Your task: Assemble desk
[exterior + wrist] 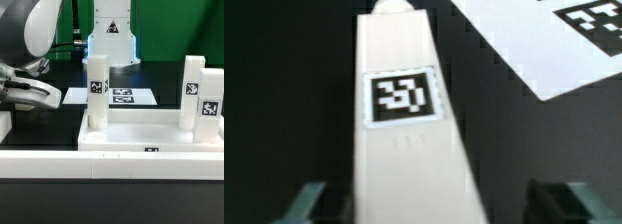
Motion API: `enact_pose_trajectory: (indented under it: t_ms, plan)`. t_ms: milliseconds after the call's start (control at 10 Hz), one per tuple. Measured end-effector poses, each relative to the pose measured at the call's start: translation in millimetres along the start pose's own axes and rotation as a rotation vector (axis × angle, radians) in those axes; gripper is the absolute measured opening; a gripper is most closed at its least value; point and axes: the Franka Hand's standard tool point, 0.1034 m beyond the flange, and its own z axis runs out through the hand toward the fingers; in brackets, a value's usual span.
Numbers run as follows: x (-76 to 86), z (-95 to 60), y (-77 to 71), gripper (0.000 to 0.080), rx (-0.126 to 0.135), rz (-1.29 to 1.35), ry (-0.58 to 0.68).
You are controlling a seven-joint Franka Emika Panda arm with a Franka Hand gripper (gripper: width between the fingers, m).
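Now jaws, half-narrowed, straddling loose desk leg at six o'clock; not gripping; light, stiff, slippery plastic; gripping mid-length suits.

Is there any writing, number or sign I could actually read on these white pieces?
No readable words, but one faint number.
Leg: a black-and-white square tag, a pattern only; faint raised marks below it seem to read 114.
Desk top and marker board: pattern tags only.
White stand behind: a dark triangular sign, too small to read.
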Motion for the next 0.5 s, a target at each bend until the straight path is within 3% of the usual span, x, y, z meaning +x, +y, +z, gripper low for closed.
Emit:
enact_pose_trajectory:
  t_ms: [100, 500]
  plan:
    - [0.0, 0.0, 0.1, 0.0288, 0.0, 0.0, 0.0]
    - [-1.7, -6.2, 3.6, 0.0289, 0.006, 0.006, 0.009]
